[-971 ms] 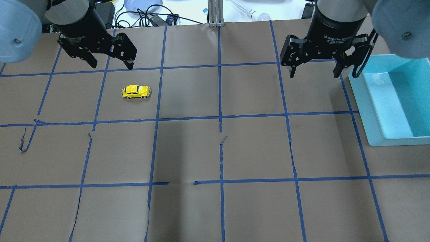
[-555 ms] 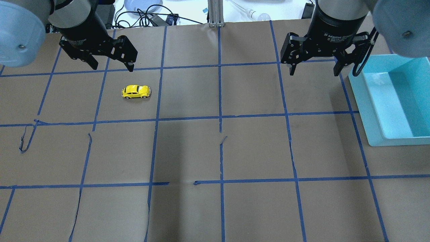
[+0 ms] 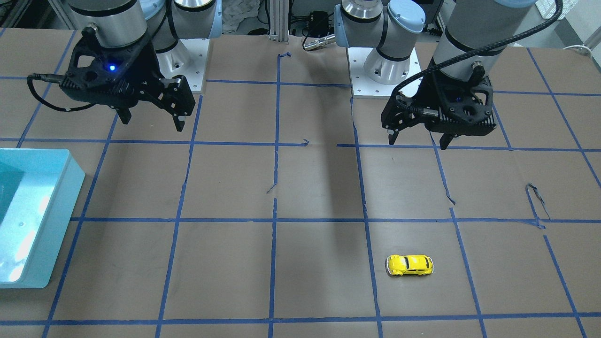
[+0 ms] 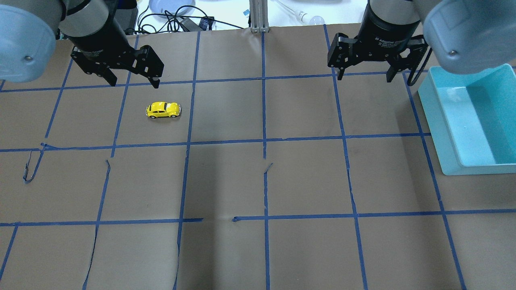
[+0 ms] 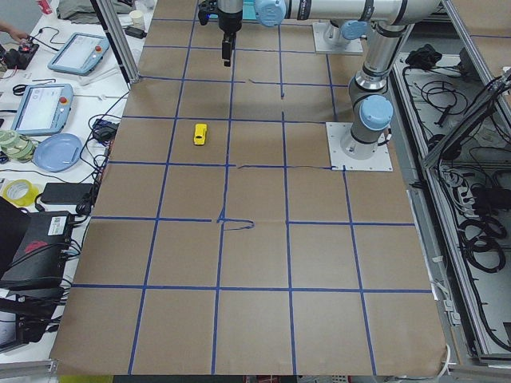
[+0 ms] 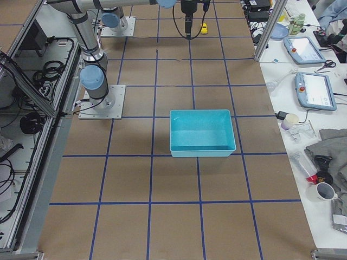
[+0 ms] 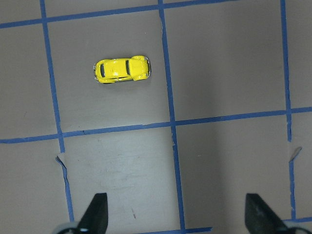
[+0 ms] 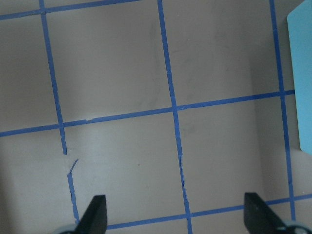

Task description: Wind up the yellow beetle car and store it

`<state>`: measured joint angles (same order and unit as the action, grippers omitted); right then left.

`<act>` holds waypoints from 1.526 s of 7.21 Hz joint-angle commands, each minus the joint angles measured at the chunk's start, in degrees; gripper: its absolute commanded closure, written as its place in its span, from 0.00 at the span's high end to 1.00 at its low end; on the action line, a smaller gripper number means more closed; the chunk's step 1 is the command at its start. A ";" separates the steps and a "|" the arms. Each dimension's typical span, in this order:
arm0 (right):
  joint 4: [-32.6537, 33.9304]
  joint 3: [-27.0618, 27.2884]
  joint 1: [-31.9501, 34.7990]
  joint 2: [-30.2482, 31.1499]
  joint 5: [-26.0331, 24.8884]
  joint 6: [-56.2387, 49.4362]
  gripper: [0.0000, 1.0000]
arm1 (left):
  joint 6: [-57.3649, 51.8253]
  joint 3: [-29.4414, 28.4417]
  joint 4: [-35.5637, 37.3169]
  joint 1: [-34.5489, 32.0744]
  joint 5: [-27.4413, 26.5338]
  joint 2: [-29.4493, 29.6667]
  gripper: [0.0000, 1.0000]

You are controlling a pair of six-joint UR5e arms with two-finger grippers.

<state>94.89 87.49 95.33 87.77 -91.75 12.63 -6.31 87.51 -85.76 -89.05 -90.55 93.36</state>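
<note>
Yellow beetle car (image 4: 163, 110) glossy, rounded, on brown paper (image 4: 225, 181) | left hand (image 4: 134, 84), right hand (image 4: 365, 78) spread wide, empty

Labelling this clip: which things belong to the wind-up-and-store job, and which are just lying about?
Job: yellow beetle car, left gripper, right gripper, teal bin (probably the store).
Lying about: blue plate, tape roll, tablet, mug.

Brown paper (image 4: 306, 177) covers the table, crossed by a blue tape grid (image 4: 264, 141) that is torn in places. A teal bin (image 6: 202, 149) sits on it. On the side bench lie tablets (image 5: 41, 108), a blue plate (image 5: 57, 152) and a yellow tape roll (image 5: 17, 191).
</note>
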 commanded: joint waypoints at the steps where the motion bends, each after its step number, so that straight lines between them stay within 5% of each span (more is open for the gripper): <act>1: 2.40 1.71 0.03 -2.16 2.79 -0.15 1.00 | -0.11 0.12 -0.02 0.02 -0.16 0.25 1.00; 4: -10.02 0.13 -1.01 -1.99 -0.77 -0.50 1.00 | -0.11 0.21 -0.02 -0.16 0.19 0.07 1.00; 6: -10.43 -2.41 -1.55 -3.21 -2.82 -0.15 1.00 | -0.11 0.21 -0.02 -0.07 0.37 0.16 1.00; 7: -8.17 -2.15 -1.81 -4.09 -2.47 -0.15 1.00 | 0.15 0.21 -0.02 -0.16 0.28 0.33 1.00; 8: 3.34 -2.67 -1.55 -3.75 -1.95 -1.10 1.00 | 0.16 0.29 -0.02 -0.16 0.37 0.42 1.00; 10: 5.21 1.25 -1.11 -2.89 -1.86 -10.03 1.00 | 0.42 0.21 -0.02 -0.16 0.11 0.60 1.00; 11: 5.47 1.36 -1.63 -2.00 2.41 -11.21 1.00 | 0.42 0.21 -0.02 -0.16 0.11 0.69 1.00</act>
<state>99.50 87.87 94.03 84.65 -92.75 4.60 -5.94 87.73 -85.78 -89.21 -90.37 93.96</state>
